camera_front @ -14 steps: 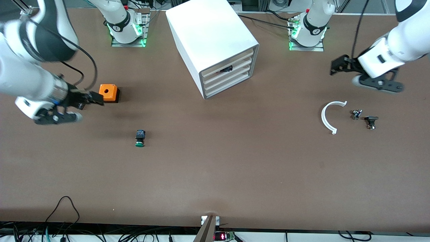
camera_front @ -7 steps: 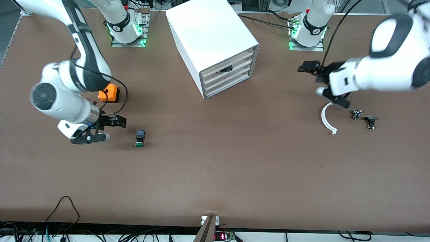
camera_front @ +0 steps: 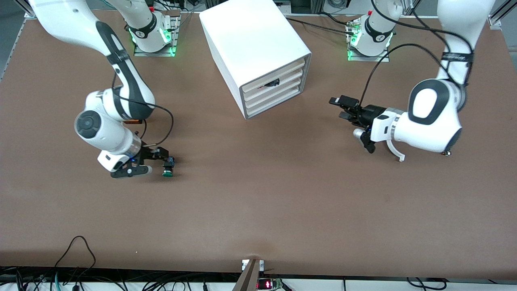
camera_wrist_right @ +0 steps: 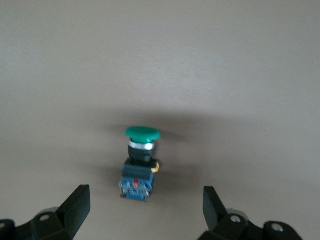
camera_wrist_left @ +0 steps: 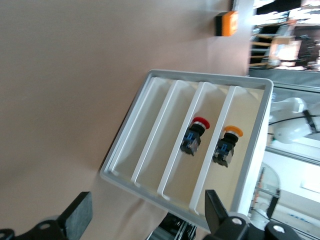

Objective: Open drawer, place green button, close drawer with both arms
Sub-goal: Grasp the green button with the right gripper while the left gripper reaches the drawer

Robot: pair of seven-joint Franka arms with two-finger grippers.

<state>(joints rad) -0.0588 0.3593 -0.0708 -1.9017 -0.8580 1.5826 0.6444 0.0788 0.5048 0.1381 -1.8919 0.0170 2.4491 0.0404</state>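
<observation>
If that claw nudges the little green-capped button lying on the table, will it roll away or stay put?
The button lies on its side, and its round green cap might let it swing in an arc. Its boxy black body probably stops a true roll. It looks small and likely light, so the open right tool beside it could easily knock it askew.

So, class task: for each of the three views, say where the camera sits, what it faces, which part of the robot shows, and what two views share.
Front view: high across the table, facing both bases; shows both arms, cabinet, button.
Left wrist view: on the left arm, facing the cabinet's drawers; open left pincer fingertips show.
Right wrist view: on the right arm, looking down at the button; open right pincer fingertips show.
Shared: front and right wrist views both show the button.
</observation>
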